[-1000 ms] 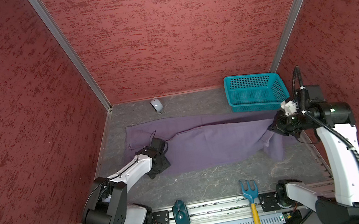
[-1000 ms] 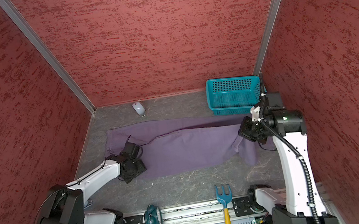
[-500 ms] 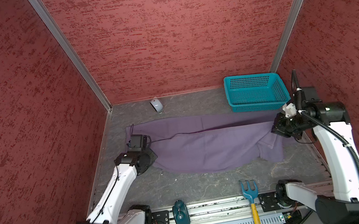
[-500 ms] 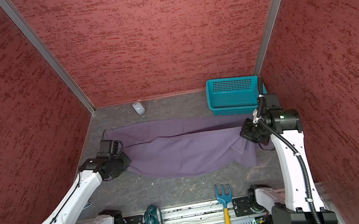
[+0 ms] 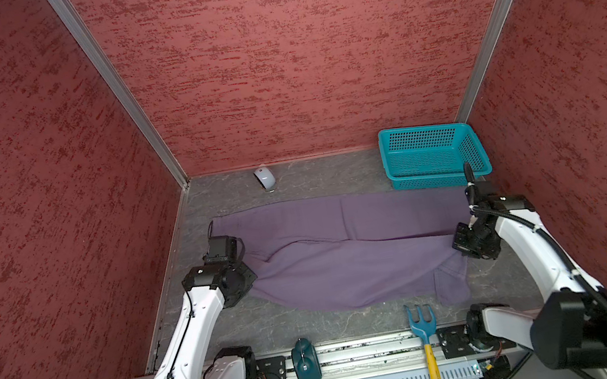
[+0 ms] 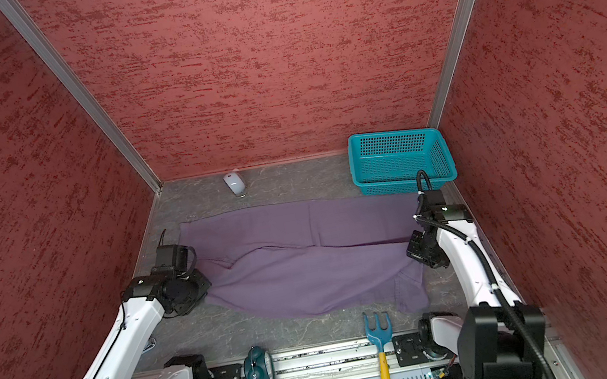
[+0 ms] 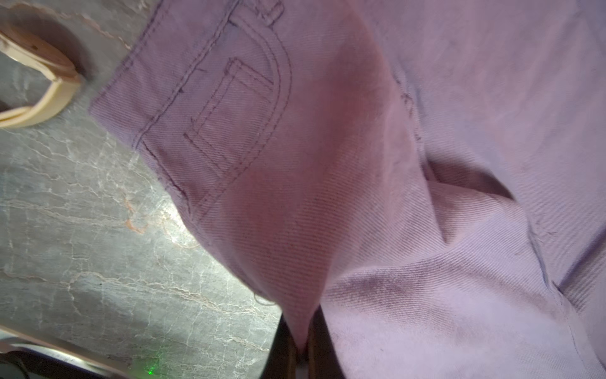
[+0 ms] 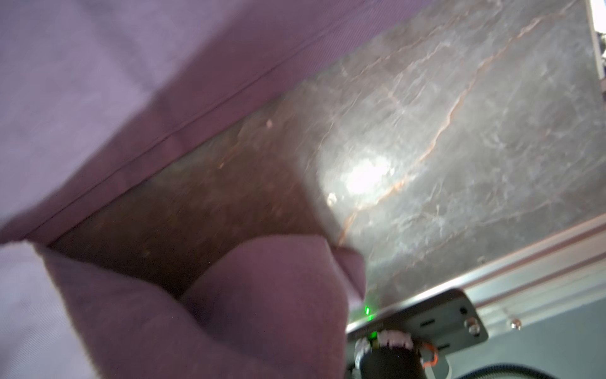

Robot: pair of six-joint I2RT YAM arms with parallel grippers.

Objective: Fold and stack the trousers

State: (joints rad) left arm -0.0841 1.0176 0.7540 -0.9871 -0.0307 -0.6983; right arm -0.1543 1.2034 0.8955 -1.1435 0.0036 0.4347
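**Trousers [image 5: 348, 262] gripped at both ends**

Check the cloth position first. The trousers [image 6: 308, 274] lie across the middle of the table [image 5: 276, 330], running left to right in both top views. The far layer rests flat on the table. The near layer rises at each end to a gripper and sags forward between them.

Check the left gripper [image 7: 301, 352]. In the left wrist view its two dark fingers [image 7: 282, 341] are closed on a fold of cloth at the waist end. You can see the waistband, a belt loop and the curved pocket stitching above the pinch. A pale ring [image 7: 39, 88] lies on the table just beside the waistband corner.

Check the right gripper [image 5: 463, 251]. It is closed and holds the leg end of the trousers. In both top views the cloth climbs to it, and a loose end hangs below it down to the table. In the right wrist view, folds of cloth cover the fingers, so you cannot see the pinch itself. A stitched hem crosses that view above the bare table.

Note the surroundings. The basket [image 5: 432, 174] stands in the far right corner, just behind the trousers. The mouse [image 5: 265, 178] lies near the back wall, apart from the cloth. The rake [image 5: 421, 323] lies at the front edge, near the hanging end.
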